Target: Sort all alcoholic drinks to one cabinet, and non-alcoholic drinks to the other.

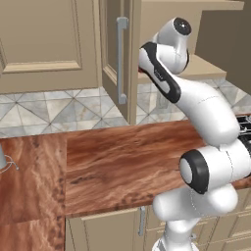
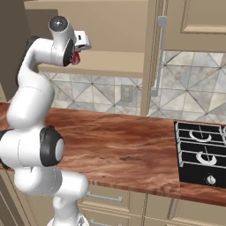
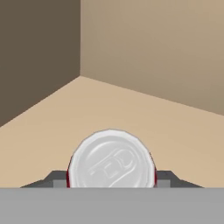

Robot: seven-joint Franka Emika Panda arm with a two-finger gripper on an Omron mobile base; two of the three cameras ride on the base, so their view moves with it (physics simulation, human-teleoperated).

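I see gripper (image 3: 111, 183) clamped on red soda can (image 3: 111, 159), silver top facing hand camera. Can sits inside open wall cabinet (image 2: 110, 66), over its tan shelf (image 3: 175, 131), near back corner. Cabinet above worktop (image 2: 123, 141).

So from where I stood I counted one red soda can (image 3: 111, 159), silver top facing my hand camera. Two cabinet doors (image 1: 41, 44) were in sight, and two vertical grey bar handles (image 1: 121, 60). One stovetop (image 2: 201, 152) with two burners, one wall outlet (image 2: 127, 93), and two drawer handles (image 2: 104, 197) under the wood counter (image 1: 122, 162).
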